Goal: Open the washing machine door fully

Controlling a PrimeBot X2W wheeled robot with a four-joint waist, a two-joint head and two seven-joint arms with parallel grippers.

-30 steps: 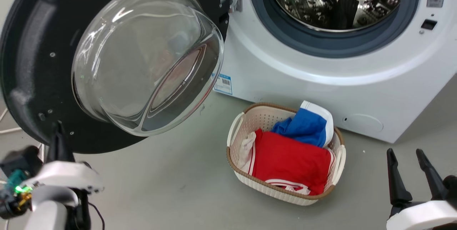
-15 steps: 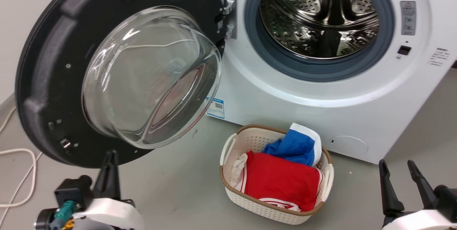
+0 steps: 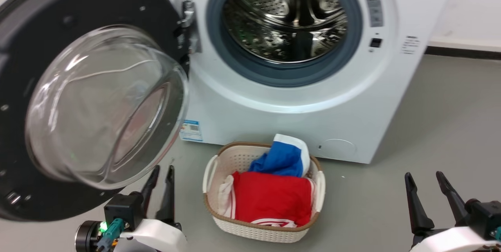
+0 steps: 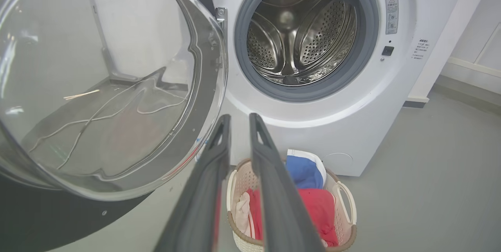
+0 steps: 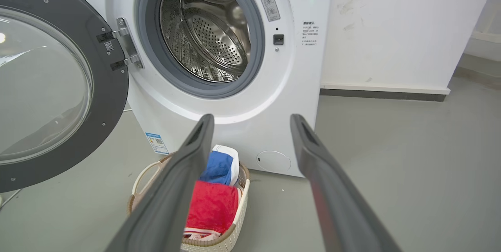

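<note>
1. The washing machine door hangs on its hinge at the left of the opening. It is swung well out, with its inner black face and bulging glass bowl turned toward the robot.
2. The steel drum and the grey rubber ring around it are fully exposed, and nothing of the door crosses the opening.
3. The left tool sits low, just beneath the lower edge of the glass bowl in the head view. Its fingers are drawn close together with only a slim gap, and they hold nothing. In the left wrist view they point past the bowl's edge toward the machine and appear clear of the door.
4. The right tool is at the lower right, well apart from the door. Its fingers are spread wide and empty.
5. A laundry basket holding red and blue garments stands on the floor in front of the machine, between the two tools.
6. As I judge it, the opening swing is at or very near its end. The step in hand is drawing the left tool away from the door.
7. If any travel remains, the next move calls for a gentle outward push by the narrowed left tool. It should press on the black rim far from the hinge, not on the glass. Otherwise the arm need only keep drawing away, staying clear of the basket.
</note>
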